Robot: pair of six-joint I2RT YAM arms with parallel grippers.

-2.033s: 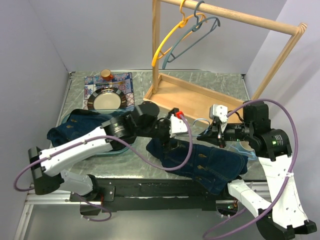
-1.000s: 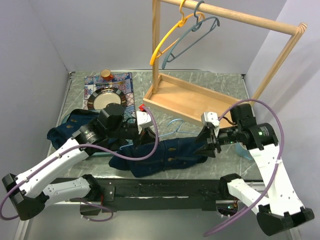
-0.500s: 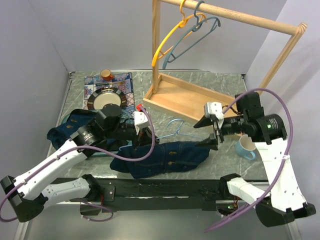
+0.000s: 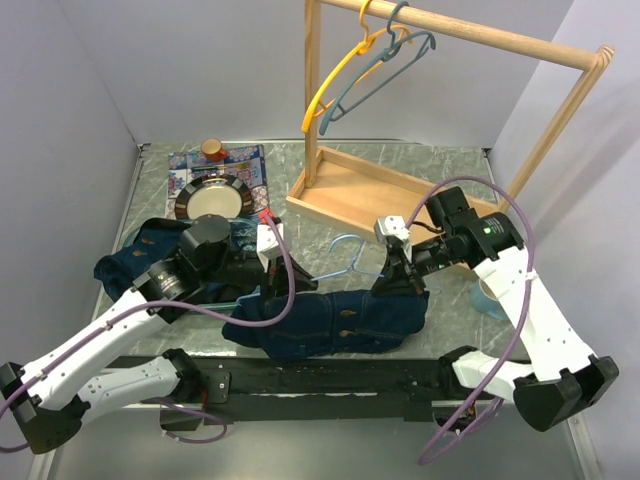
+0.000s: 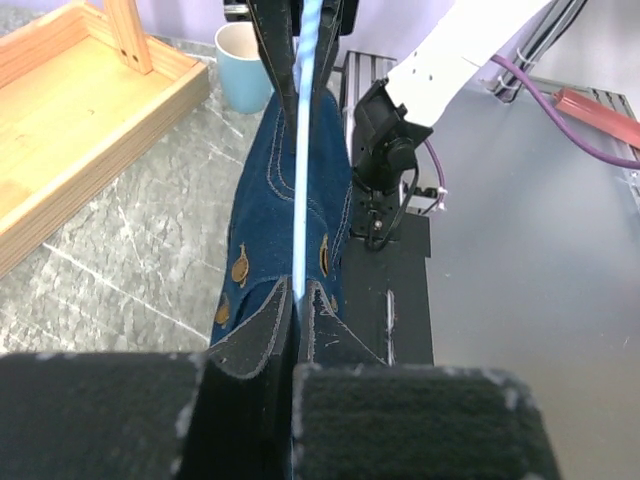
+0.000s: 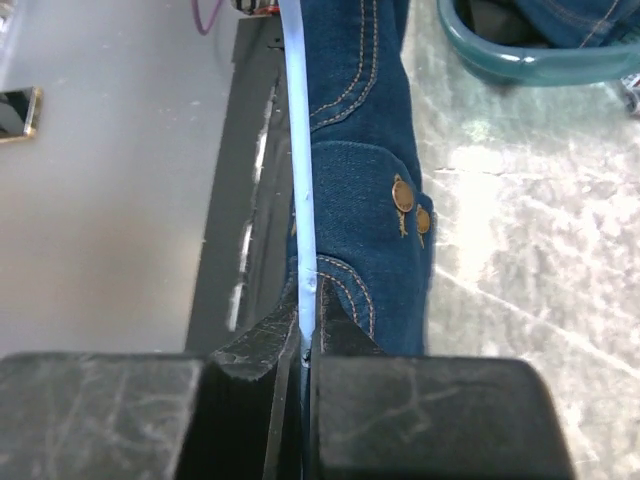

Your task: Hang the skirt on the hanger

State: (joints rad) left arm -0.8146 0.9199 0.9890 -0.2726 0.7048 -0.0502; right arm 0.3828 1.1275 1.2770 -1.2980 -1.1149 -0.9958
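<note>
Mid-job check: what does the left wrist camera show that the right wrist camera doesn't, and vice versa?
Only the left wrist view: the wooden rack base, the blue mug and the right arm. Only the right wrist view: a teal tub holding more denim. Both: the skirt with brass buttons and the pale blue hanger running along it, clamped in that view's own shut pincer, the left pincer or the right pincer.

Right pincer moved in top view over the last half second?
Yes. The right pincer shifted left, away from the blue mug, and now pinches the pale blue hanger.
</note>
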